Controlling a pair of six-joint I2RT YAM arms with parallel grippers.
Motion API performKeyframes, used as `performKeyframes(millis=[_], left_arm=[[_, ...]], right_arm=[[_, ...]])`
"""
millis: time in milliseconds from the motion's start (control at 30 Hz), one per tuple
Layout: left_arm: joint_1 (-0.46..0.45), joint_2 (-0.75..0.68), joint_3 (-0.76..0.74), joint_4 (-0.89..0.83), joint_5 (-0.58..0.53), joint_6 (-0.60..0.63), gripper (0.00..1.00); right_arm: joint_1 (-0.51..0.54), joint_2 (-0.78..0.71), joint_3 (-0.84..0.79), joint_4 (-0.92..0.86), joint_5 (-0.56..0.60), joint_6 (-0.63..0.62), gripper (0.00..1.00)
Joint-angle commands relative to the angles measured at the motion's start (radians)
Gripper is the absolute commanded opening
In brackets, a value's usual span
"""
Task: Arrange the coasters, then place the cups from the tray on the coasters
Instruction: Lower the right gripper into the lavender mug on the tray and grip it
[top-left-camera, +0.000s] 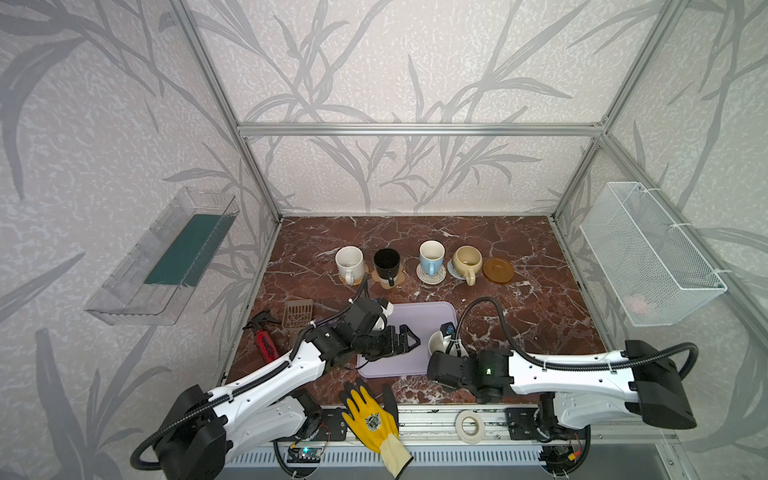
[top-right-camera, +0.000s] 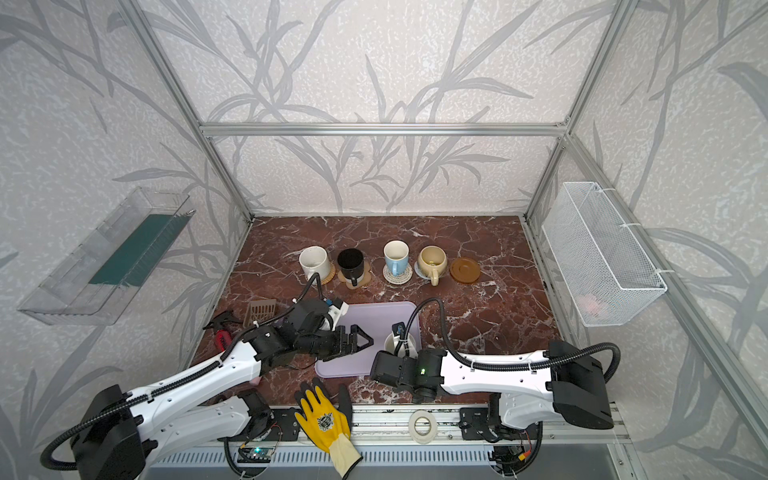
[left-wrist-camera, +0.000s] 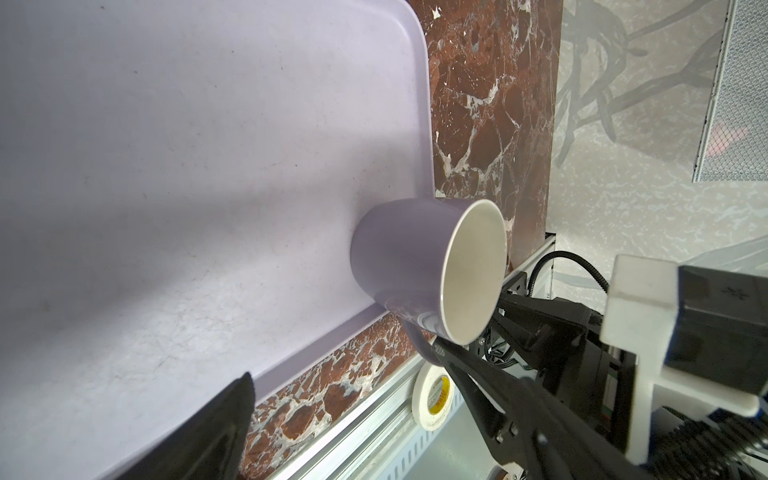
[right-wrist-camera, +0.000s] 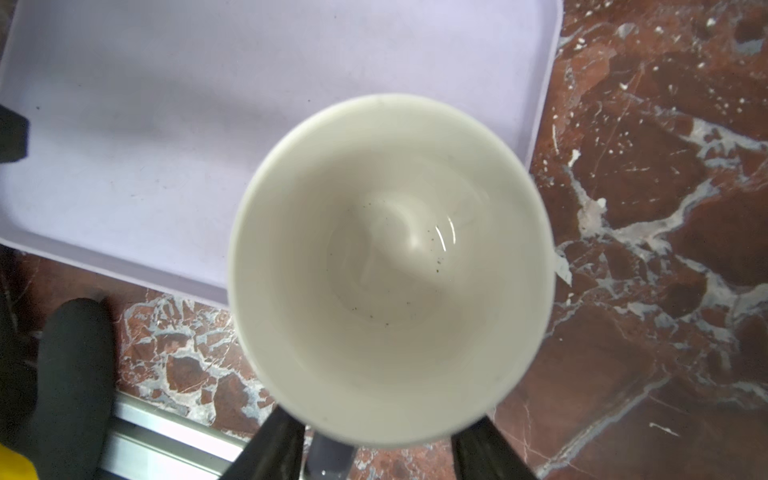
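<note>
Lavender mug (right-wrist-camera: 390, 266) sitting at five o'clock on the tray (right-wrist-camera: 166, 124) — right gripper (right-wrist-camera: 376, 434), jaws spread, straddling its handle (right-wrist-camera: 330, 459); off-centre squeeze risks tipping.

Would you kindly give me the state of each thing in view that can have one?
white cup, upright on the orange coaster
black cup, upright on the tan coaster
light blue cup, upright on the cream rope coaster
cream-yellow cup, upright on the grey-blue coaster
brown coaster, bare
lavender cup, upright on the tray, empty
left gripper, open over the tray
right gripper, open, jaws astride the lavender cup's handle
</note>
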Motion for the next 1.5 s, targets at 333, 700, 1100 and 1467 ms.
performKeyframes(millis=[333,700,1100,1467], left_arm=[[-0.004,0.003,0.026,0.019,0.008,-0.031,0.98],[-0.005,0.011,0.009,0.034,0.017,-0.033,0.98],[-0.008,0.014,0.005,0.043,0.022,-0.034,0.98],[-0.008,0.008,0.002,0.049,0.014,-0.035,0.98]], right_arm=[[-0.084,0.035,-0.029,0.049,-0.059,-0.072,0.37],[-0.089,0.062,-0.058,0.097,-0.065,-0.072,0.34],[-0.098,0.104,-0.04,0.111,-0.069,-0.09,0.25],[-0.105,0.119,-0.032,0.119,-0.078,-0.105,0.16]])
